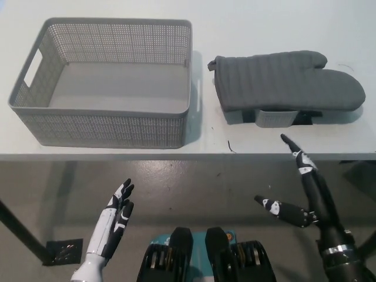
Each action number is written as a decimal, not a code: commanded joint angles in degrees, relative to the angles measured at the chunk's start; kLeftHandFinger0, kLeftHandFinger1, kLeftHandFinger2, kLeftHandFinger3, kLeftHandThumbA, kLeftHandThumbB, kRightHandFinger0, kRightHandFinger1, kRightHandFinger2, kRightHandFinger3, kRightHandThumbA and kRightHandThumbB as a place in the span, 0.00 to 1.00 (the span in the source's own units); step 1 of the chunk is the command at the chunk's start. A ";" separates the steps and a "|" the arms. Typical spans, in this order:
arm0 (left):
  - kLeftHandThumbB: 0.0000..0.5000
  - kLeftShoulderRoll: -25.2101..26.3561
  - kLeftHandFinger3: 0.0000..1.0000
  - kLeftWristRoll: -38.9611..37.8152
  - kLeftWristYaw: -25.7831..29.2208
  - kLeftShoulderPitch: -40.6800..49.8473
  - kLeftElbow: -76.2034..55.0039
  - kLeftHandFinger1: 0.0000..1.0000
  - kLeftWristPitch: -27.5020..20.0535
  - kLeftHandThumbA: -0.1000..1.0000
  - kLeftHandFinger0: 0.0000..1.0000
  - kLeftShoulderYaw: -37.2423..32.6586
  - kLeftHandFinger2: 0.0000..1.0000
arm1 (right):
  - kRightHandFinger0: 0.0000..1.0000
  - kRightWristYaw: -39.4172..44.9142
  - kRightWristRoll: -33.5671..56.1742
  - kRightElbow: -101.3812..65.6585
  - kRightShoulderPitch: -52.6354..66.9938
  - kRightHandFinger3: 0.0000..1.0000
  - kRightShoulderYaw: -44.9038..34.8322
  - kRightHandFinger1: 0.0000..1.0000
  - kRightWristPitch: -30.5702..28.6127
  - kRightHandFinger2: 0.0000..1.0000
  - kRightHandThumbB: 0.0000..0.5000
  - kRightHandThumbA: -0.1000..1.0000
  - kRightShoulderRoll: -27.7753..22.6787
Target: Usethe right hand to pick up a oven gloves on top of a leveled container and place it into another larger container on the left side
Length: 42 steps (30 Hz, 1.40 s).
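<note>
Grey oven glove [285, 81] lies flat over a small container [275, 118] on the worktop [282, 20]; big basket [104, 88] at left holds nothing. Right robot hand [299, 188] spread wide below the edge, left robot hand [116, 220] low, fingers apart.

White table [117, 154] fills upper half of view, smooth matte top, front edge running straight across. Soft even light, faint shadows only. Small dark scuff [231, 147] near front edge, right of middle. Below edge, grey floor [188, 194], kinda glossy. Dark table leg [20, 232] slants at lower left, ending at black foot plate [61, 251].
</note>
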 commanded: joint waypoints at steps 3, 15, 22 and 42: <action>0.17 0.05 1.00 1.11 1.52 -1.39 -0.89 1.00 -3.99 1.00 1.00 0.00 1.00 | 1.00 -1.46 -19.17 -18.12 -3.09 1.00 -6.52 1.00 6.90 1.00 0.65 1.00 -6.04; 0.19 0.06 1.00 1.49 1.45 -1.29 -1.00 1.00 -3.88 1.00 1.00 0.07 1.00 | 1.00 3.88 -24.38 -12.68 -12.59 1.00 -7.84 1.00 16.30 1.00 0.60 1.00 -12.20; 0.18 -0.03 1.00 1.21 1.24 -1.31 -0.98 1.00 -4.04 1.00 1.00 0.15 1.00 | 1.00 2.00 -27.49 -5.05 -16.35 1.00 -5.41 1.00 18.13 1.00 0.61 1.00 -13.21; 0.18 0.13 1.00 1.19 0.85 -1.54 -1.03 1.00 -3.73 1.00 1.00 0.10 1.00 | 1.00 1.76 -29.53 5.25 -22.37 1.00 0.94 1.00 22.17 1.00 0.70 1.00 -11.75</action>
